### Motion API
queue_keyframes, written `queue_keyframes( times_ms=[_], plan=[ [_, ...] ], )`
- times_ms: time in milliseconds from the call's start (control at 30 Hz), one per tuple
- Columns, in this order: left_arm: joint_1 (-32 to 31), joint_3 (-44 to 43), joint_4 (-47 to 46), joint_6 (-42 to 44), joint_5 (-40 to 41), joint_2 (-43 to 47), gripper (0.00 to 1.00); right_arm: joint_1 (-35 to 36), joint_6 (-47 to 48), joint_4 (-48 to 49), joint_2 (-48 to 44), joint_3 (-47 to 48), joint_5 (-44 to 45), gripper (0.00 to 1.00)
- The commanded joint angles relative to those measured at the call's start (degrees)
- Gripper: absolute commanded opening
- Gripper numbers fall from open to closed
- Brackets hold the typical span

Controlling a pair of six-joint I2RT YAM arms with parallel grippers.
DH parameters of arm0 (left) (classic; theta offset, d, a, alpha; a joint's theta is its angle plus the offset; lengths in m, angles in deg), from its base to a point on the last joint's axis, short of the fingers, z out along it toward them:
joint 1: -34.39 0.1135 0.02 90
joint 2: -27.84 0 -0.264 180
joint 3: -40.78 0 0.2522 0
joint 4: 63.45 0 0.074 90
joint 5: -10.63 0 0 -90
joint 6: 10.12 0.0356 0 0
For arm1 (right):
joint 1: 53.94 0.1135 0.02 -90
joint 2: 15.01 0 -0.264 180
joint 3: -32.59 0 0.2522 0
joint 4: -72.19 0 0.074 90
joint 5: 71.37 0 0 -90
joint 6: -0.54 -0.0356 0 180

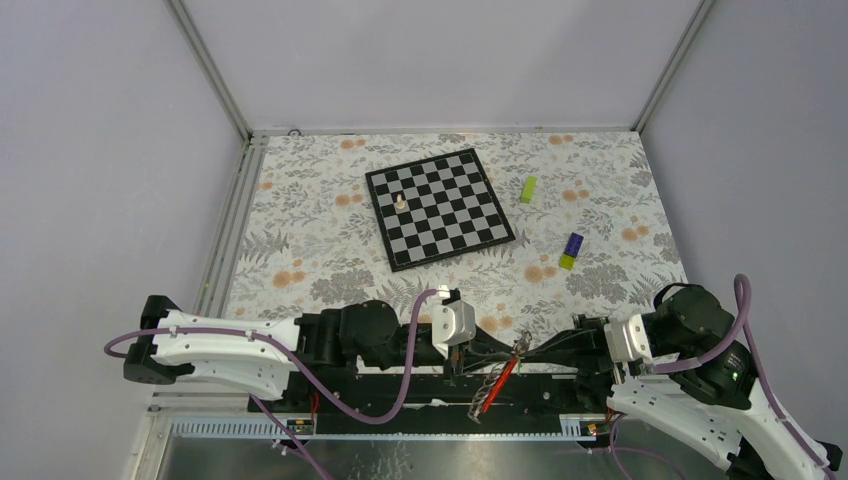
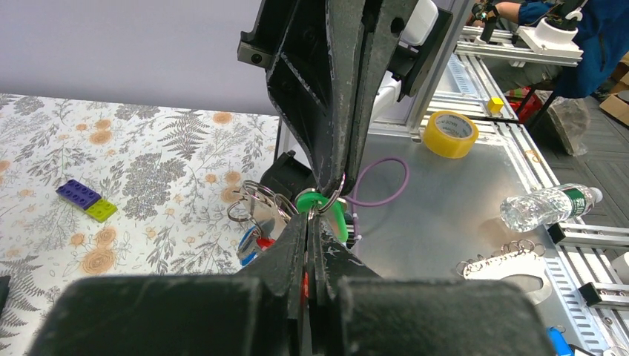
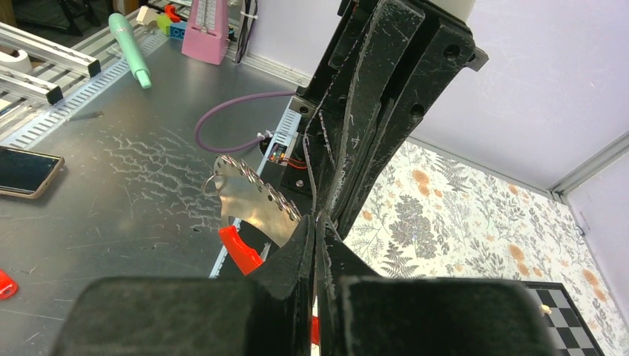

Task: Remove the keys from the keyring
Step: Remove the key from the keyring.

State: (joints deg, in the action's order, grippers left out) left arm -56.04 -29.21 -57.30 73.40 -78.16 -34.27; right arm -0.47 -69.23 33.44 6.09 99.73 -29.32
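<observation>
Left gripper (image 2: 310, 219), fingers pinching the keyring beside the green key (image 2: 338, 216); right gripper (image 3: 317, 219), fingers pinching the keyring (image 2: 339, 184); keys (image 2: 256, 213) hang threaded, none off.

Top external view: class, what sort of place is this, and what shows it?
Probably a robotics test cell: a left arm and right arm bolted to a walled table, with a chessboard and lime-green block as props.
</observation>
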Motion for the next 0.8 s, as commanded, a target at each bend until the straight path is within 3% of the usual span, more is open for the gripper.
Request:
queue_keyframes(
  times_ms=[0,200,467,600,767],
  plan=[
    [0.6,-2.0,-2.0,0.7,2.2,0.4,0.0,0.4,-2.1,2.3,0.4,2.2,-5.2,0.0],
    [0.6,-1.5,-1.7,0.9,3.1,1.0,0.02,0.4,-3.0,2.2,0.6,2.8,-4.2,0.0],
    [0.6,-0.6,-2.2,0.8,5.3,2.6,0.38,0.4,-8.3,1.3,3.0,5.6,-0.5,0.0],
    [0.6,-1.1,-0.4,0.9,7.4,3.6,0.46,0.4,-10.7,0.3,3.6,6.0,3.0,0.0],
    [0.6,-1.4,1.8,1.4,11.2,6.5,0.49,0.3,-16.4,-0.7,3.9,6.0,11.4,0.0]
  ],
)
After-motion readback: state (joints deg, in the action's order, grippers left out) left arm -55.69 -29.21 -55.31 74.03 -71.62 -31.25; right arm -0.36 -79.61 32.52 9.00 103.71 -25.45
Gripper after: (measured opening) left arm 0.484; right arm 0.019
